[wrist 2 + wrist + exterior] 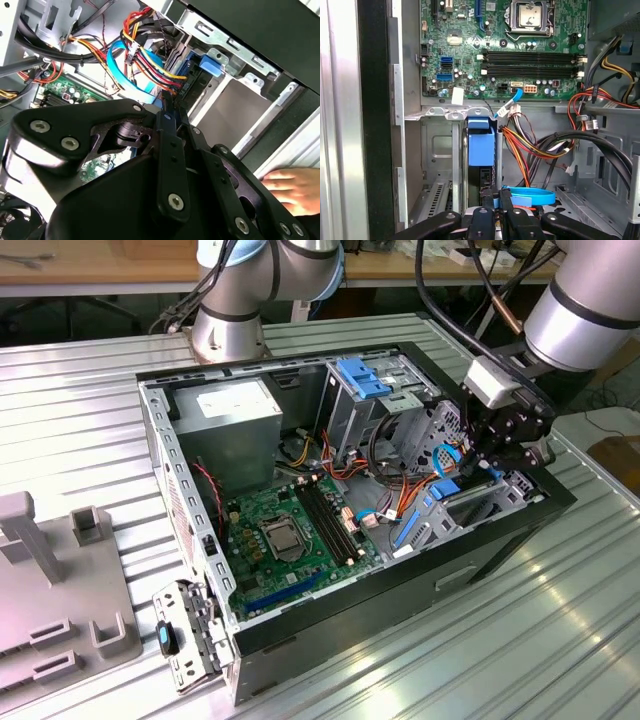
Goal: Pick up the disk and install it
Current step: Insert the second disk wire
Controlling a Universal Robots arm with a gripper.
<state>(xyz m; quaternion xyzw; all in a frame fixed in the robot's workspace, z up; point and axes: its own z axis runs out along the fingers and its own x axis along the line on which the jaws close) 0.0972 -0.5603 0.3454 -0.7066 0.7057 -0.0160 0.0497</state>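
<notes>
The gripper (pixel 492 455) hangs low over the drive-bay corner of the open computer case (pixel 300 635), on the exterior view's right, at the end of the grey arm (pixel 585 300) that reaches in from above. In the first wrist view its black fingers (pixel 485 220) stand close together with a thin dark edge between them, directly below the bright blue carrier of the disk (pixel 481 145); they appear pinched on that edge, though the contact itself is hard to make out. The disk stands on edge in the metal bay beside the motherboard (pixel 520 55), its blue end tab toward the board, and the same blue bracket (pixel 207 65) shows past the gripper's linkage in the second wrist view, seated against the bay's steel frame. A light-blue flat cable (pixel 530 195) loops just beside the fingers, and a bundle of red, orange and yellow wires (pixel 520 150) runs between the disk and the board. Farther into the case from the disk, the motherboard lies flat on the case floor with its processor uncovered in the socket (pixel 280 538), and beyond it the grey power-supply box (pixel 235 425) fills the far corner. A wider light-blue latch plate (pixel 362 377) sits on top of the upper drive cage. A hand (pixel 292 185) rests outside the case wall in the second wrist view.
</notes>
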